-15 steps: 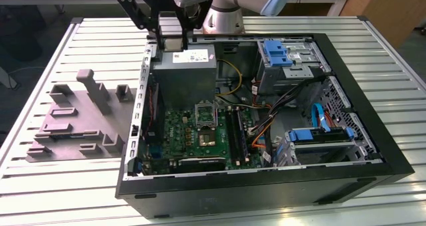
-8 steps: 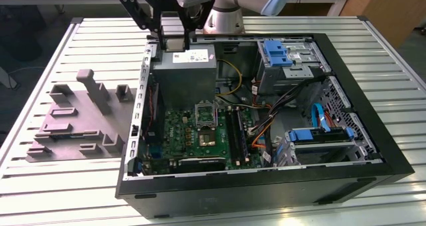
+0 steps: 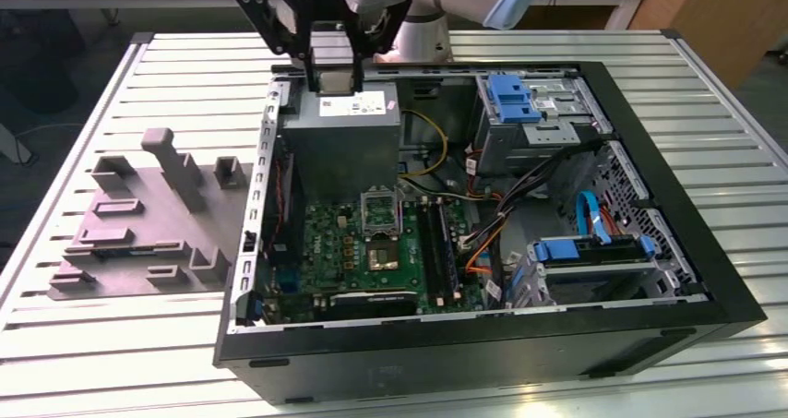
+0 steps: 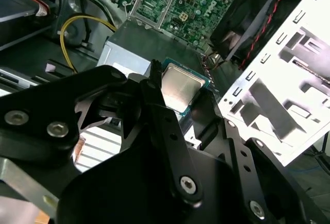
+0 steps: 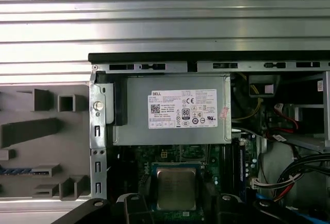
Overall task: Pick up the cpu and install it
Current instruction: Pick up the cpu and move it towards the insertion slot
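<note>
We see the tool raised over the far end of the open computer case, above the grey power supply. It is closed on the cpu: in both wrist views the chip sits between the black fingers, which flank it on two opposite edges, with its silvery metal top facing the cameras. In the first wrist view the cpu lies over the green board just beside the edge of the power supply. In the exterior view a pale piece between the fingers is probably the chip, though we cannot be sure from that angle.

Lower in the case, the motherboard carries the metal-framed socket, its dark centre uncovered and well apart from the tool. Outside the case, on the exterior view's left, the grey-purple tray with raised blocks rests on the slatted metal surface.
</note>
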`<state>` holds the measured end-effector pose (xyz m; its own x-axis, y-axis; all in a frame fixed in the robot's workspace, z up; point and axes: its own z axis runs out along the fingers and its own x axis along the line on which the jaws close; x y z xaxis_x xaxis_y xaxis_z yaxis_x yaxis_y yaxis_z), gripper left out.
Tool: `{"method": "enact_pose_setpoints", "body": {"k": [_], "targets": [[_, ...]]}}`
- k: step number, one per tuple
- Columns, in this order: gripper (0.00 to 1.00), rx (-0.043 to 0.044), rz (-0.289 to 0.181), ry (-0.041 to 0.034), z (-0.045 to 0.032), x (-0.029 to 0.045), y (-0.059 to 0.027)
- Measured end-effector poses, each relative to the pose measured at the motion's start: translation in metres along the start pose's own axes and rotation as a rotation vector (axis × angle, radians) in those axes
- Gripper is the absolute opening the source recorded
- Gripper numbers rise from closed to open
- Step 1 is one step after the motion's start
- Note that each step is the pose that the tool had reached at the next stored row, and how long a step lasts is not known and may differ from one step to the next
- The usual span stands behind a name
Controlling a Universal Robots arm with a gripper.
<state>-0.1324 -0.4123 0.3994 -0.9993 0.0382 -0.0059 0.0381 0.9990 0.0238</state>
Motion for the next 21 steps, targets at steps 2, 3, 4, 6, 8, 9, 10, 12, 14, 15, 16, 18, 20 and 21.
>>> {"method": "enact_pose_setpoints", "body": {"k": [2, 3, 4, 6, 8, 9, 10, 12, 14, 15, 16, 18, 20, 21], "targets": [[0.47, 0.0000, 0.000, -0.0001, 0.0000, -0.0026, 0.0001], [0.47, 0.0000, 0.000, 0.0000, 0.0000, -0.0038, 0.0001], [0.47, 0.0000, 0.000, 0.0000, 0.0000, -0.0052, 0.0002], [0.47, -0.0001, 0.000, -0.0001, 0.0001, -0.0076, 0.0003], [0.47, 0.0000, 0.000, 0.0000, 0.0001, -0.0102, 0.0004], [0.47, 0.0000, 0.000, 0.0000, 0.0001, -0.0115, 0.0005], [0.47, 0.0000, 0.000, -0.0001, 0.0001, -0.0127, 0.0005], [0.47, -0.0001, 0.000, -0.0001, 0.0002, -0.0153, 0.0006], [0.47, 0.0000, 0.000, 0.0000, 0.0001, -0.0173, 0.0006], [0.47, 0.0000, 0.000, -0.0001, 0.0001, -0.0177, 0.0006], [0.47, 0.0000, 0.000, -0.0001, 0.0001, -0.0177, 0.0006], [0.47, -0.0001, 0.000, 0.0000, 0.0001, -0.0178, 0.0007], [0.47, 0.0000, 0.000, 0.0000, 0.0001, -0.0179, 0.0007], [0.47, 0.0000, 0.000, 0.0000, 0.0001, -0.0180, 0.0007]]}}
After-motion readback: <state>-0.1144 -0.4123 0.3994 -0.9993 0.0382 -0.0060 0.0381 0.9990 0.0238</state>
